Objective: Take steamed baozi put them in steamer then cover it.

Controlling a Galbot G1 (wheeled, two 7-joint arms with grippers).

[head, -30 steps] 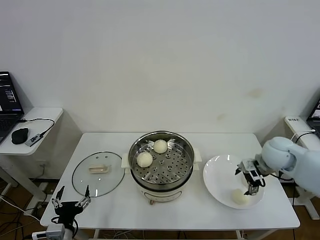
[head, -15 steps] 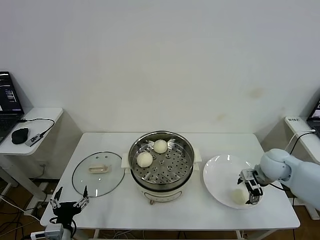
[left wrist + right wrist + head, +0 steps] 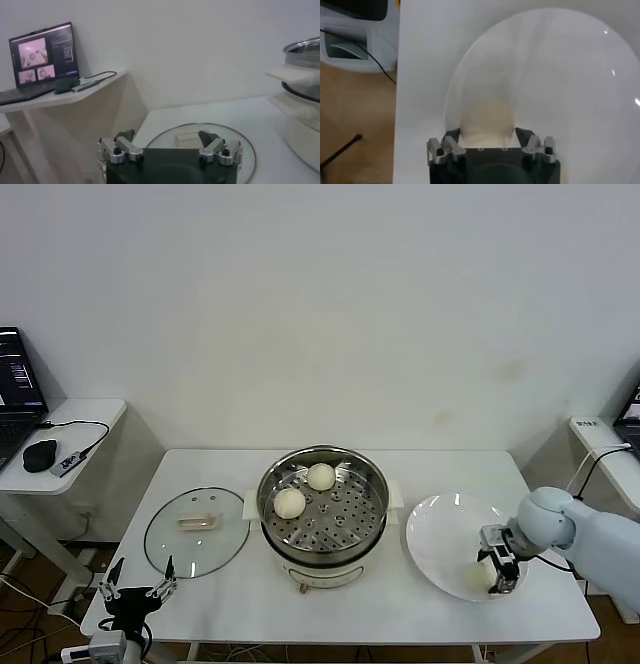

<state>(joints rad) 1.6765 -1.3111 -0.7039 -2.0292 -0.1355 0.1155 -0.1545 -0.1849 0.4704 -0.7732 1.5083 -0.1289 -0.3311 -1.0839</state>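
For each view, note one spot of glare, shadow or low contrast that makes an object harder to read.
Head view: the steamer rim glints. Left wrist view: the cover is faint on the white table. Right wrist view: the baozi blends into the pale plate, with the right gripper around it.

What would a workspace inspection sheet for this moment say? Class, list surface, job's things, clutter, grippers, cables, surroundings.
Surface: white table.
Job's things: two baozi in the steamer; two baozi on the white plate; cover flat on the table.
Clutter: nothing seen.
Grippers: left gripper open, parked at the table's front corner; right gripper straddling one of the plate's baozi.
Cables: one on the side desk.
Surroundings: laptop, mouse.
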